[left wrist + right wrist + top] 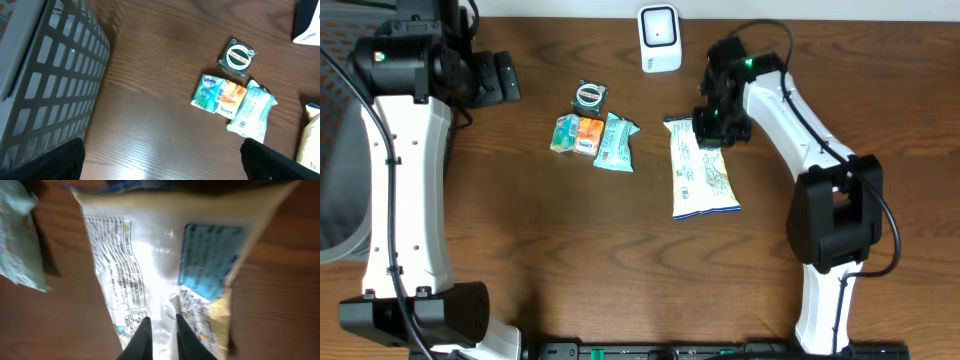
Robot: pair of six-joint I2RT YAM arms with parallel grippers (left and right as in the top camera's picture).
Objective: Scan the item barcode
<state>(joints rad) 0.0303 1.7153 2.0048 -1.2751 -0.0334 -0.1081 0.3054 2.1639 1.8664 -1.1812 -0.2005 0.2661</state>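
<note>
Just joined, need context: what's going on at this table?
The right end effector is down on the snack bag, fingers nearly shut and apparently pinching its back seam. The bag lies flat, short of the scanner. The left end effector is open, holding nothing, off to the side.

A dark brown wooden table [570, 250] fills the overhead frame. At top centre a white scanner [659, 38] stands on it. Left of centre lie a small square box [588, 95], a green-and-orange tissue pack [576, 134] below it, and a teal packet [615, 141] touching the pack's right side. Right of centre a long white snack bag [700, 175] lies flat, apart from the teal packet.
</note>
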